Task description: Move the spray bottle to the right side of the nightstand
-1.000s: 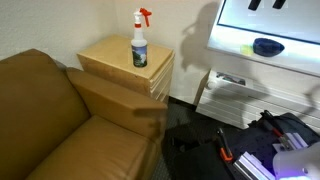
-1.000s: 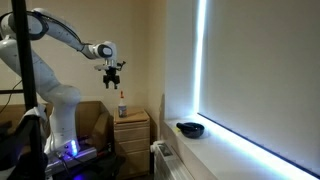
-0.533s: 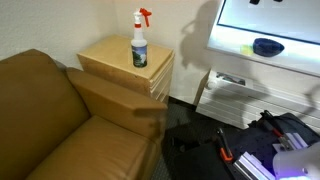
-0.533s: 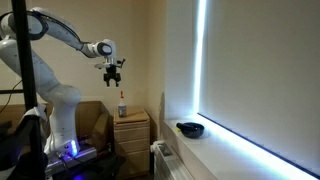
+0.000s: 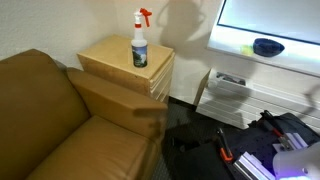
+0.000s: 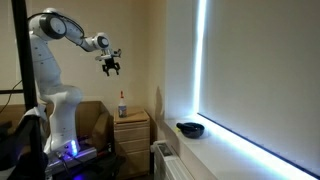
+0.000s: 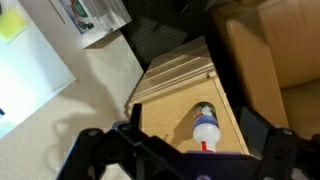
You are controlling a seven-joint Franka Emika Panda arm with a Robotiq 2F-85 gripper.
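The spray bottle (image 5: 139, 45) stands upright on the nightstand (image 5: 115, 58), toward its front edge, away from the wall. It also shows in an exterior view (image 6: 122, 103) on the nightstand (image 6: 132, 128). In the wrist view the spray bottle (image 7: 204, 130) is seen from above on the nightstand (image 7: 168, 105). My gripper (image 6: 110, 66) hangs high above the bottle, apart from it, open and empty. In the wrist view its dark fingers (image 7: 190, 152) frame the bottle from above.
A brown leather sofa (image 5: 60, 120) adjoins the nightstand. A white low unit (image 5: 225, 95) stands on the nightstand's other side. A dark bowl (image 5: 266, 46) sits on a white ledge. Tools and cables (image 5: 240, 150) lie on my black stand.
My arm has risen and shifted sideways above the nightstand; the gripper is higher and its dark fingers have left the top of the exterior view. The bottle has not moved.
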